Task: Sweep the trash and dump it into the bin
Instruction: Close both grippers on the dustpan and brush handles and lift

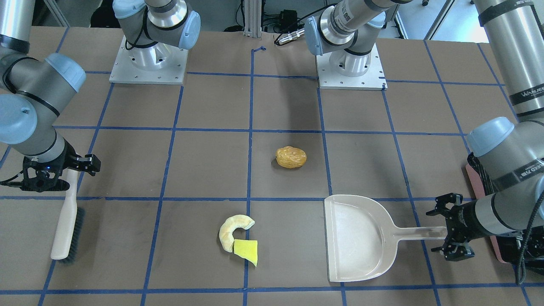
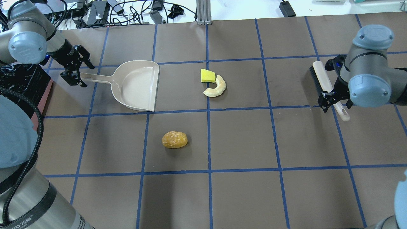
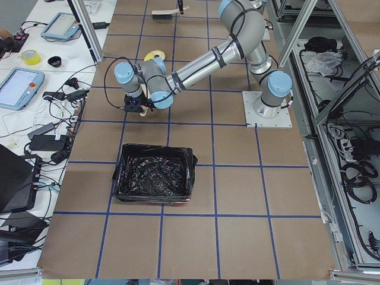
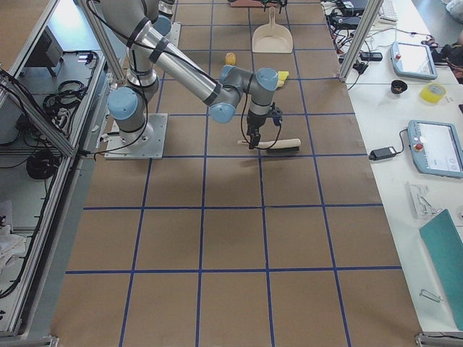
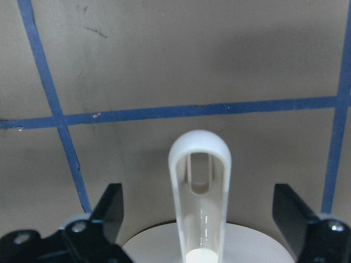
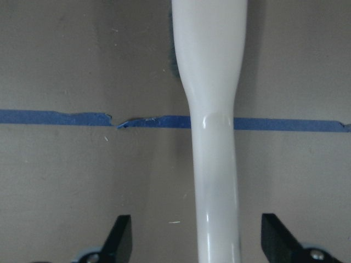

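The trash lies on the brown table: a golden-brown potato-like lump [image 1: 291, 157] [image 2: 174, 140], a pale crescent slice [image 1: 233, 229] [image 2: 216, 87] and, touching it, a flat yellow wedge [image 1: 246, 250] [image 2: 207, 75]. The bin [image 3: 154, 181], pink with a black bag, stands at the table's left end [image 2: 19, 79]. My left gripper [image 2: 85, 75] [image 5: 200, 203] is open, its fingers apart on either side of the end of the beige dustpan's [image 2: 136, 86] handle. My right gripper [image 2: 336, 105] [image 6: 198, 230] is open astride the handle of the brush [image 2: 321, 79], not touching it.
The dustpan [image 1: 361, 238] lies flat, its mouth towards the crescent and wedge. The brush [image 1: 66, 225] lies flat at the table's right end. Both arm bases [image 1: 148, 59] stand on the robot's side. Blue tape lines grid the table.
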`<state>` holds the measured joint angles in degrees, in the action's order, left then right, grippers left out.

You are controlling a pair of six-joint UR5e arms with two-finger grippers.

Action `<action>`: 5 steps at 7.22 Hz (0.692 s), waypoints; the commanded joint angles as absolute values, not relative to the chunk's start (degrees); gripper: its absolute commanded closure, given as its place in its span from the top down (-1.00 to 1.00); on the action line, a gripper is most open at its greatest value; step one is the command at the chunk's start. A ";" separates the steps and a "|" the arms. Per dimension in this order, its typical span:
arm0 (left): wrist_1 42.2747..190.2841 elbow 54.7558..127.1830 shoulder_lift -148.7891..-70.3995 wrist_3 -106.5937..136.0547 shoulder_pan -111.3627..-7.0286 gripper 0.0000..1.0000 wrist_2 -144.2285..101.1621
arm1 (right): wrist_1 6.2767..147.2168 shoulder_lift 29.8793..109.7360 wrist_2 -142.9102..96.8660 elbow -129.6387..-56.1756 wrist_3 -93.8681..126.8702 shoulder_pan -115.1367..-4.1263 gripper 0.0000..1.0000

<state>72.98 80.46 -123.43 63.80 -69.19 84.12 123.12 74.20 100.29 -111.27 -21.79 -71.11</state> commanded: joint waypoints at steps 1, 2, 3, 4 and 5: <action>73.04 80.60 -123.31 64.07 -69.08 0.47 83.94 | 123.22 73.92 99.07 -111.27 -21.27 -70.58 0.69; 73.04 80.60 -123.14 64.16 -68.73 0.15 83.59 | 123.31 73.83 98.97 -111.27 -21.27 -70.14 0.61; 72.95 81.12 -123.31 63.99 -68.64 0.13 83.50 | 123.31 73.83 97.92 -111.27 -21.27 -69.70 0.61; 72.51 81.65 -123.40 63.72 -68.56 0.15 83.50 | 123.31 73.83 97.82 -111.27 -21.27 -69.70 0.56; 71.29 82.00 -123.40 63.89 -68.55 0.09 83.50 | 123.31 73.83 97.91 -111.27 -21.27 -69.70 0.21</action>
<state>72.34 81.51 -123.35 63.87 -68.61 83.52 123.31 73.83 98.01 -111.27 -21.27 -69.77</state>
